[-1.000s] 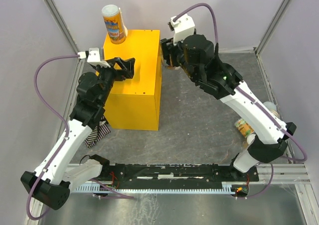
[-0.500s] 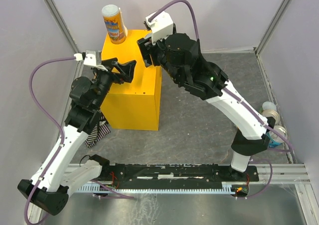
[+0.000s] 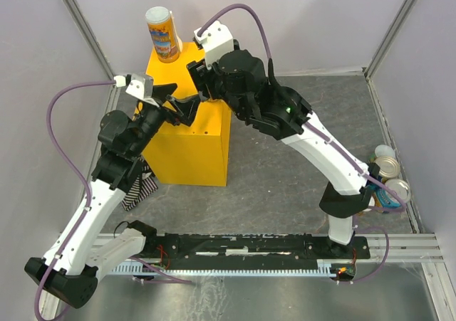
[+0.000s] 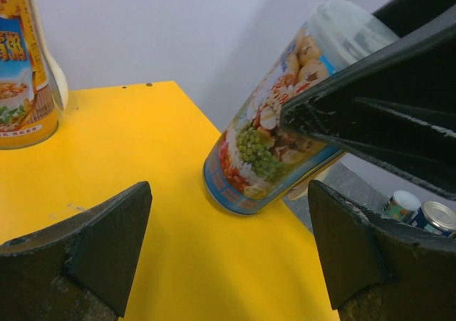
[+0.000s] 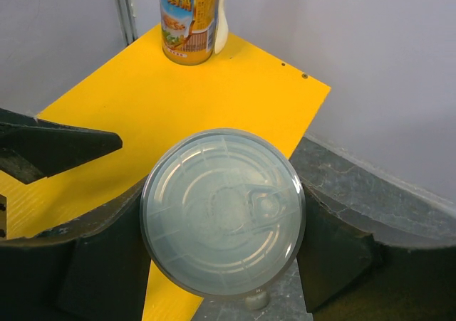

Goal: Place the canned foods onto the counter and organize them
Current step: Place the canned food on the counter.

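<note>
**A:** Grip on the blue-labelled can (image 4: 263,150): who has it?

**B:** The right gripper (image 5: 222,250) clamps its sides just under the plastic lid (image 5: 223,211). It hangs tilted over the counter (image 4: 128,143), near the counter's right edge. The left gripper (image 4: 228,214) gapes empty above the counter.

**A:** Handling?

**B:** Rigid, probably weighty, with a slick label, so a tilted hold may slip. Better to hold it mid-body and bring it upright.

**A:** Room?

**B:** Flat top, with an orange can (image 4: 21,86) at the counter's far corner and space beside it. More cans (image 3: 388,168) sit on the floor (image 3: 285,179), right of the counter.
</note>
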Motion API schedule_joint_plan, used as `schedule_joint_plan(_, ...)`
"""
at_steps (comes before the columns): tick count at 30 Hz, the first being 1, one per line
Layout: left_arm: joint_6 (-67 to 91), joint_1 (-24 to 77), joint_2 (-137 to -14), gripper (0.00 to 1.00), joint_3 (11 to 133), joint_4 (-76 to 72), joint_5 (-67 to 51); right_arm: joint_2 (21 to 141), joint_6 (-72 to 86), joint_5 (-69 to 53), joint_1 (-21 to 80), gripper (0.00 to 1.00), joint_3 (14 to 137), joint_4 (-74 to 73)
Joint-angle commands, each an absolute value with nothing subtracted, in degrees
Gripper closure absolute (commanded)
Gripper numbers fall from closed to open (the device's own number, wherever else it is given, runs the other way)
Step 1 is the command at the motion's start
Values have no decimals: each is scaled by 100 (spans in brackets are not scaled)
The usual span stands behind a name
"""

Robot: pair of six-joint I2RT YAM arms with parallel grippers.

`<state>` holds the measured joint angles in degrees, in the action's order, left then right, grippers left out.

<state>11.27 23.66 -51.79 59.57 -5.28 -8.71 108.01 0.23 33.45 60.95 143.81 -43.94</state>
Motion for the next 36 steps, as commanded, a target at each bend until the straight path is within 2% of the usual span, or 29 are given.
schedule_joint_plan(1,837,2391,-5093,4,6100,-844,-1308,10670,155,3401,6137,89,14813,-3528)
schedule_joint_plan(7,770,2397,-5014,5,6090,-839,-1486,10851,222,3388,6141,85,15066,-3645)
schedule_joint_plan(21,765,2393,-5155,5,6226,-809,-1662,11073,308,3406,6130,45,15213,-3669)
schedule_joint_plan(36,782,2393,-5472,5,6457,-817,-1775,11197,449,3227,5958,17,15301,-3752)
